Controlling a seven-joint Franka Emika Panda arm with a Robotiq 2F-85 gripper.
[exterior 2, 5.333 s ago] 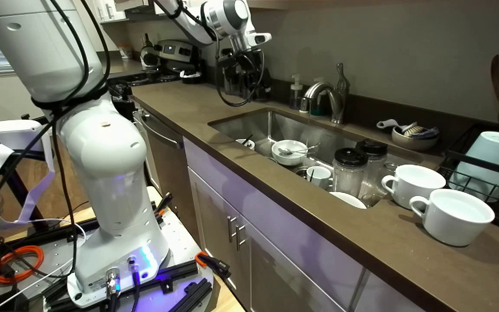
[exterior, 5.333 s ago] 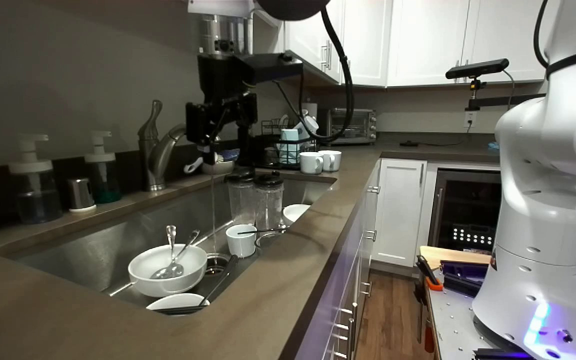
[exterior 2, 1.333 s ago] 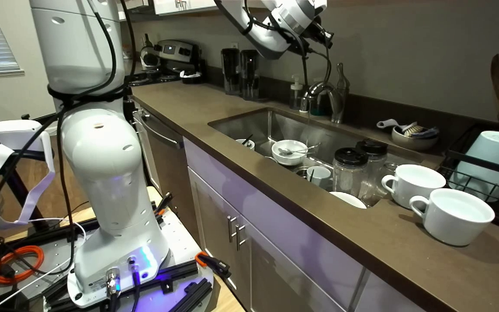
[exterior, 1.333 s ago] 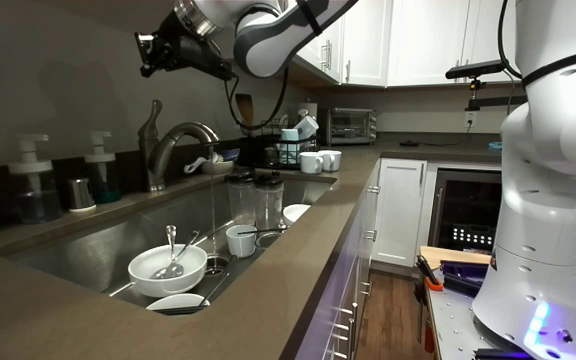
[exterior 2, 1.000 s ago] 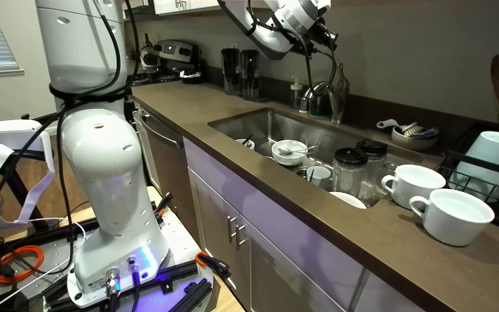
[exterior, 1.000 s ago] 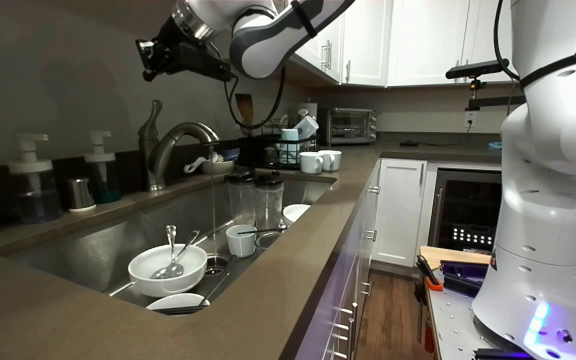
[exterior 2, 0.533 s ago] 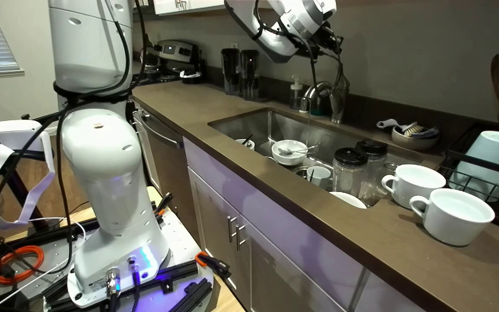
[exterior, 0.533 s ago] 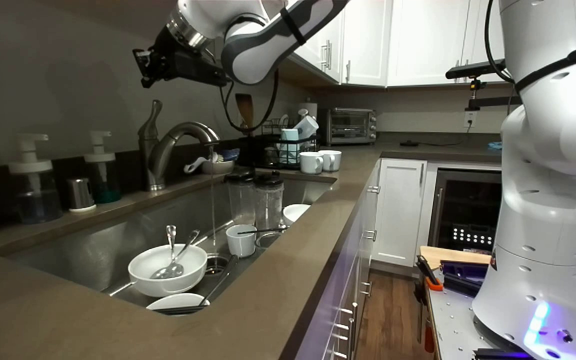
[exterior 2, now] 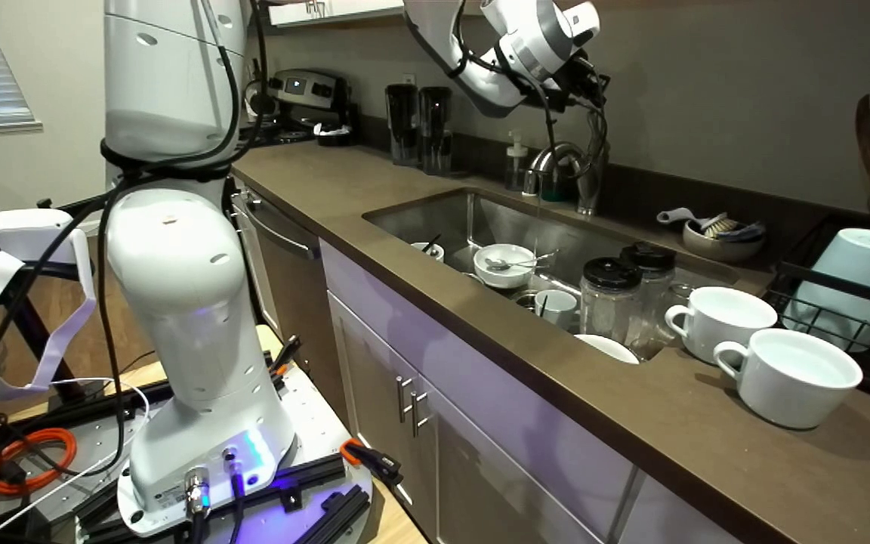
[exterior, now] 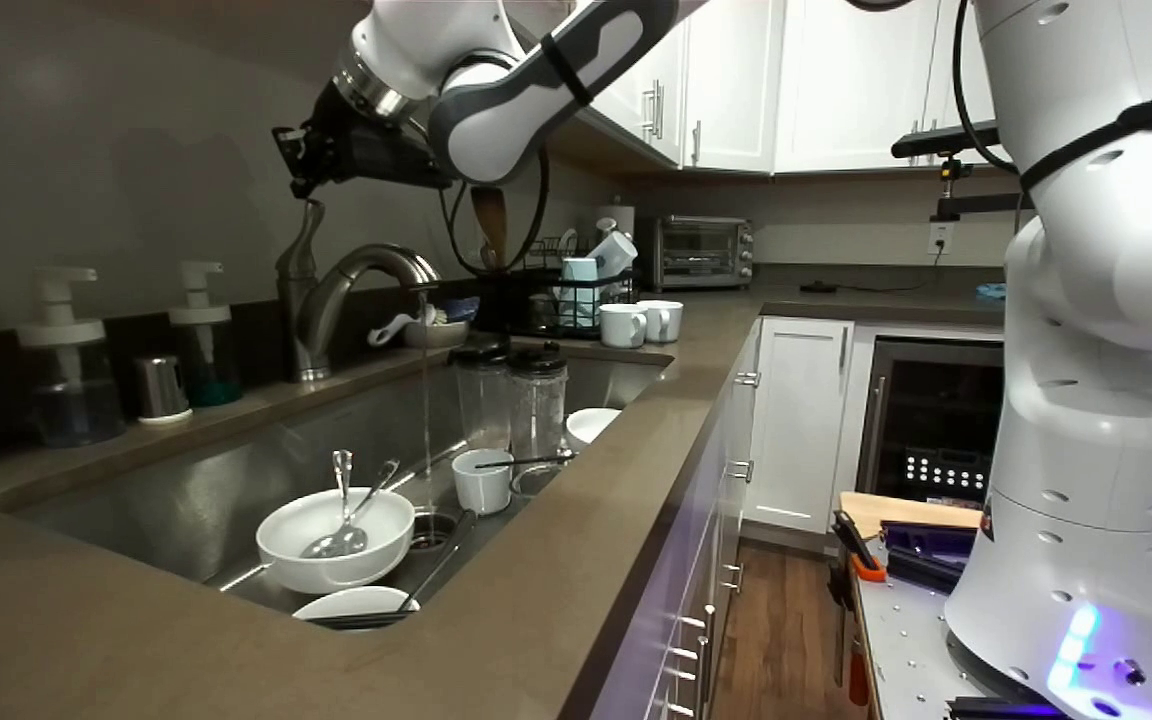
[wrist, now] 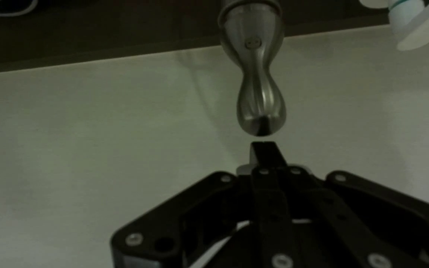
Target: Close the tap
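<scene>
One tap, water running, its lever just beyond my closed, empty pincer: approach seemingly done, closing push left.

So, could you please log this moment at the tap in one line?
task: close tap; end effector: shut, just above lever handle; water: running from spout; status: tap open

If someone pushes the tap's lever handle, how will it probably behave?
The lever handle looks like rigid metal, so it probably turns rather than bends. Its smooth, rounded end could be slippery. The tap seems fixed to the counter, so tipping is unlikely.
</scene>
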